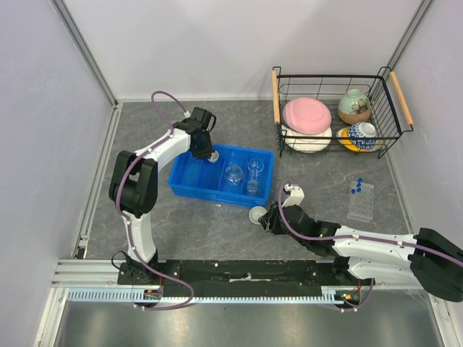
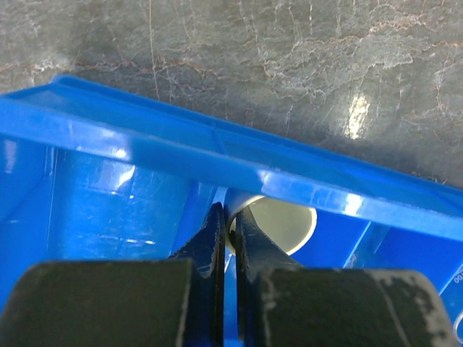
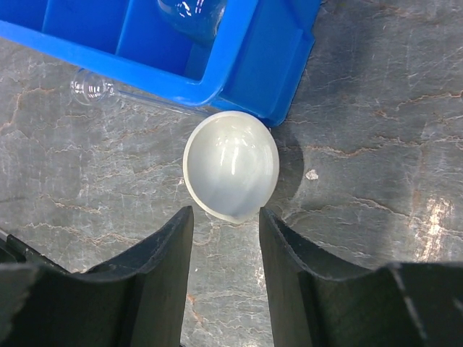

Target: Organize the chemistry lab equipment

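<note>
Left gripper [image 2: 230, 217] is pinching the rim of a small white dish [image 2: 286, 224] — jaws almost fully together on it — and holding it inside the blue bin [image 2: 145, 144], close against one of its walls. I'm seeing the right gripper [image 3: 226, 213] standing about half open over the table [image 3: 376, 144], gripping nothing. A second white dish [image 3: 231, 165] is lying just beyond its fingertips, beside the bin's corner — contact I cannot judge. Clear glass beakers [image 1: 234, 173] are sitting in the bin, and the tube rack [image 1: 361, 202] is resting well apart on the right.
</note>
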You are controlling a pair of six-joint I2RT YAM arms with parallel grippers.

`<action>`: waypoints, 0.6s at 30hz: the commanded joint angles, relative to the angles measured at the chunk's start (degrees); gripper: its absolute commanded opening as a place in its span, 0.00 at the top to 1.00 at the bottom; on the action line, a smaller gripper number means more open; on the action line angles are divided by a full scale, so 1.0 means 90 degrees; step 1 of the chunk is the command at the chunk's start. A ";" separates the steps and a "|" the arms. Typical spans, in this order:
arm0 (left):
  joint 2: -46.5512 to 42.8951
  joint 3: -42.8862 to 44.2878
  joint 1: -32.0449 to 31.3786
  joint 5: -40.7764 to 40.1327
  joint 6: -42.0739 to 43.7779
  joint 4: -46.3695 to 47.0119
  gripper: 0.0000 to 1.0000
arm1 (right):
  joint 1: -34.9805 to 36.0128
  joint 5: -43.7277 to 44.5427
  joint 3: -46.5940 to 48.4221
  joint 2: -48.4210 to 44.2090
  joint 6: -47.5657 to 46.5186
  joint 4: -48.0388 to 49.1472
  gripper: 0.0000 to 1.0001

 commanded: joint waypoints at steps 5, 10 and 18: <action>0.0428 0.0434 0.0086 0.0176 0.0261 0.0406 0.98 | 0.0032 0.0248 0.0043 0.0302 -0.0066 0.0279 0.52; 0.0594 0.0551 0.0125 0.0196 0.0271 0.0445 0.98 | 0.0032 0.0453 -0.0035 0.0156 0.0002 0.0073 0.52; 0.0750 0.0659 0.0183 0.0235 0.0222 0.0494 0.85 | 0.0022 0.0580 0.0014 0.0575 0.0012 0.0326 0.52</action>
